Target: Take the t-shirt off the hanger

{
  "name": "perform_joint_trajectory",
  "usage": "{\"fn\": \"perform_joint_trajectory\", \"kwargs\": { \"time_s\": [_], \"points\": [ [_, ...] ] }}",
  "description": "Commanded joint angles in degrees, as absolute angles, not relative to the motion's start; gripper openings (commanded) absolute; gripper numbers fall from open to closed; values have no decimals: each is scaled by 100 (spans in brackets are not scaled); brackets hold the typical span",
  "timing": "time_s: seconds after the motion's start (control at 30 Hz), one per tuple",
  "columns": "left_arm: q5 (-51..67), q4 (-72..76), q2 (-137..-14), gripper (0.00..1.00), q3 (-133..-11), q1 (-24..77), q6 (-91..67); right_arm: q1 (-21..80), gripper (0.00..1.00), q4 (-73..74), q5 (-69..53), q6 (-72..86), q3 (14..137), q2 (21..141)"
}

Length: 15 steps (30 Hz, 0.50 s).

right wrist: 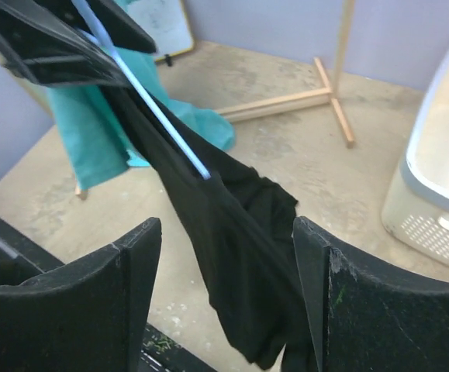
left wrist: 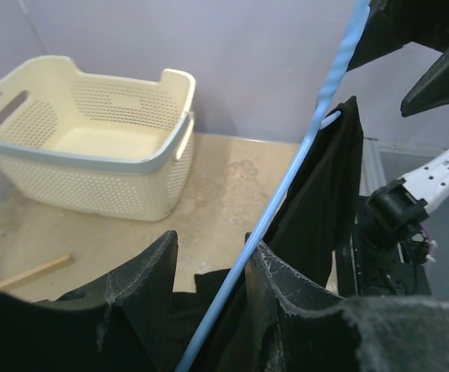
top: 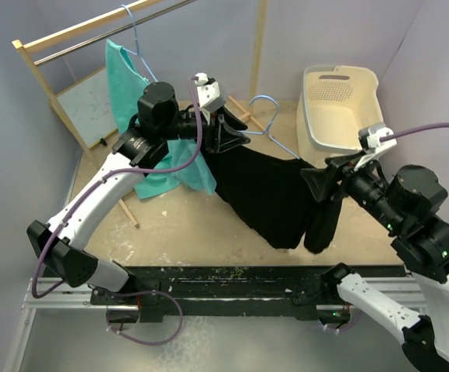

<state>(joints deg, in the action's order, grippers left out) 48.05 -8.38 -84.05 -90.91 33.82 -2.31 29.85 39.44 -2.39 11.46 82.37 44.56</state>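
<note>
A black t-shirt hangs on a thin blue wire hanger held in the air between my two arms. My left gripper holds the hanger's left end. In the left wrist view its jaws sit narrowed around the blue wire and shirt fabric. My right gripper is open at the shirt's right end. In the right wrist view the hanging shirt lies between its spread fingers, untouched, and the wire runs up to the left gripper.
A cream laundry basket stands at the back right, at the back left in the left wrist view. A teal garment hangs on another hanger from the wooden rack at the back left. A whiteboard leans behind it. A wooden post stands mid-back.
</note>
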Motion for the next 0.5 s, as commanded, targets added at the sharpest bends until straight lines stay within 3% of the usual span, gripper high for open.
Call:
{"fn": "perform_joint_trajectory", "kwargs": {
  "time_s": [0.0,0.3,0.47],
  "points": [
    [4109,-903,-7857,0,-9307,3366,258,2971,72,4090,573,1189,7982,4129],
    [3965,-1388,-7620,0,-9618,3364,501,2966,75,4231,1466,1080,7443,3694],
    [4219,-1567,-7523,0,-9733,3364,520,2971,76,4082,977,837,7293,3548]
  ]
}}
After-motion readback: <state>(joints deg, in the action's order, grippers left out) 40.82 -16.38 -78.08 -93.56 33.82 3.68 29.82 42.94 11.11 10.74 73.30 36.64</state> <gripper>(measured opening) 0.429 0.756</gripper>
